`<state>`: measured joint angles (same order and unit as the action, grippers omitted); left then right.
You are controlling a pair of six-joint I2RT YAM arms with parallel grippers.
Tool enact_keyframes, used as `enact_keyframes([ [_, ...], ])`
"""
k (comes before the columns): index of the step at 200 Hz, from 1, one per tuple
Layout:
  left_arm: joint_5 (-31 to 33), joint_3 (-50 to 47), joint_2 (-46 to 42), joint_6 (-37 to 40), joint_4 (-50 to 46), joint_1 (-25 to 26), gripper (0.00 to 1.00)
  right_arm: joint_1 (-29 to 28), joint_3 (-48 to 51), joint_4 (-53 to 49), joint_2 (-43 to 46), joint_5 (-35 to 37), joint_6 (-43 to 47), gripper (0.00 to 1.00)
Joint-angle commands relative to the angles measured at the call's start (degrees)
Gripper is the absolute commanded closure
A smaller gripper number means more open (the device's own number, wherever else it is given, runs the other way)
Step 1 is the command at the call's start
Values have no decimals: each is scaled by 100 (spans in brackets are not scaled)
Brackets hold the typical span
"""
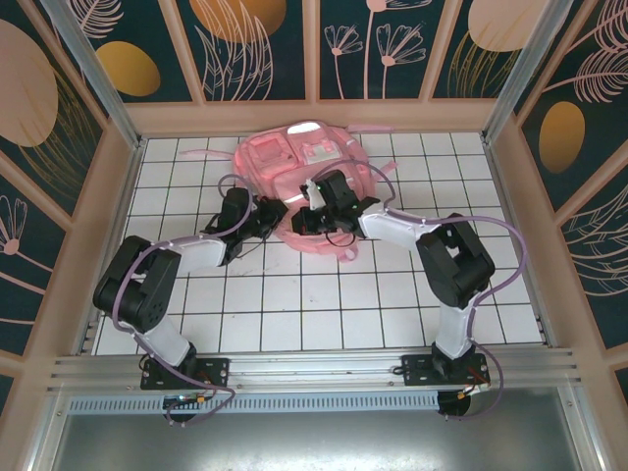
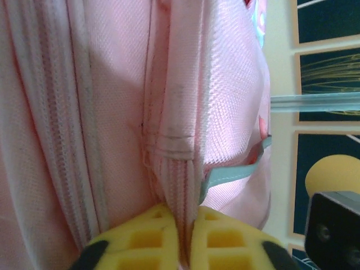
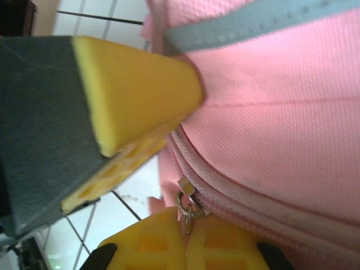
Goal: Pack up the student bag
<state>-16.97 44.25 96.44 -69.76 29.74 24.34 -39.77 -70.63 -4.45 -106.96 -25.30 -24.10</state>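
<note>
Softly slumped at the far middle of the white tiled table [image 1: 294, 314] lies the student bag [image 1: 294, 162], a large pink backpack of woven fabric with front pockets facing up and thin straps trailing at its sides. Both arms reach in to its near edge, close together.

Up close, its cloth [image 2: 225, 84] shows a fine mesh-like weave, with ribbed zipper tape [image 2: 50, 140] running lengthwise and a narrow grey-green trim strip [image 2: 230, 174] curving across.

The left gripper [image 1: 271, 220] [image 2: 185, 236] has its yellow waffle-patterned pads pressed together on a stitched fold of that pink fabric.

The right gripper [image 1: 310, 222] [image 3: 188, 236] is likewise closed, pinching a small metal zipper pull [image 3: 185, 205] that hangs from the bag's rounded piped seam; a flat grey band [image 3: 253, 22] crosses the fabric above.

The zipper line there looks shut, and what is inside the bag cannot be told.
</note>
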Motion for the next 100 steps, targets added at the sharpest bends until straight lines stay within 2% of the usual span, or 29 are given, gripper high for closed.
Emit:
enact_keyframes([
  [1,455,269,138,187,194,-96,100,-163,227,-681,646,212,326,100],
  [35,633,314,-14,469,-99,-96,100,257,423,-1934,992,2046,450,100],
  [61,625,303,-138,570,-240,-96,100,792,340,-2204,1250,3057,475,100],
  [70,593,274,-169,563,-247,-96,100,809,263,-2216,1289,3480,530,100],
  [100,567,216,-343,614,-332,-97,100,1310,-108,-2309,1084,4891,718,100],
])
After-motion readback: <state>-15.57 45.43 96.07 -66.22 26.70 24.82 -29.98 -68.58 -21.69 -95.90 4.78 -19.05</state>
